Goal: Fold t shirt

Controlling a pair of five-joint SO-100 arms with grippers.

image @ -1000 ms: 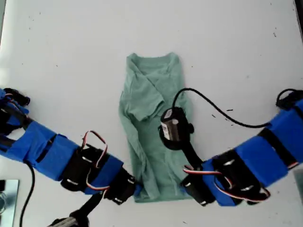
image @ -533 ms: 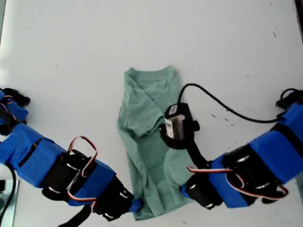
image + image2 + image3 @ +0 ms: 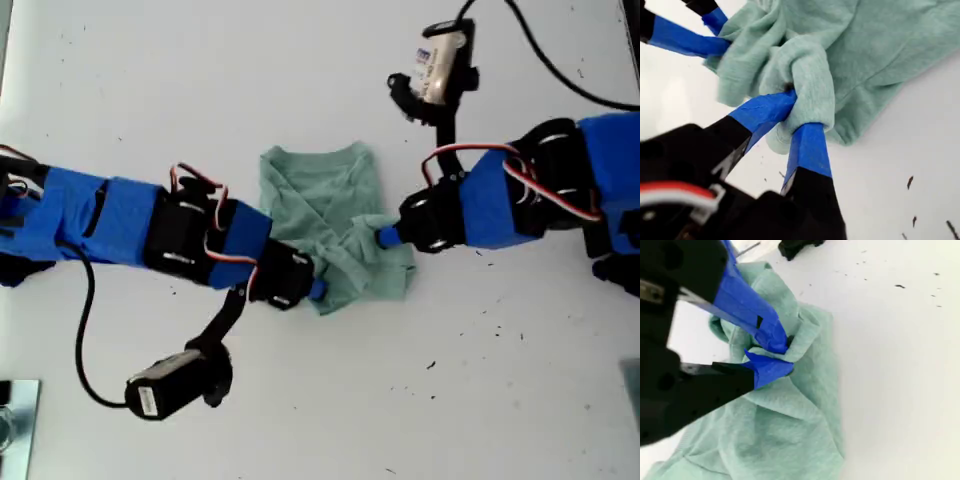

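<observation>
Shirt [image 3: 325,190] mid-table [image 3: 500,400], lower half bunched up, hem hidden; neckline flat. My first gripper [image 3: 802,114] pinches a cloth fold; my second gripper [image 3: 785,356] is clamped on another, close by.

A plain white tabletop [image 3: 300,60] is carrying everything here, and small dark specks [image 3: 500,325] are dotting it toward the exterior view's lower right. The green t shirt [image 3: 325,190] is lying on it near the middle, its collar end flat and its lower part bunched up. A black cable [image 3: 85,345] is hanging above the tabletop at the exterior view's lower left.
</observation>
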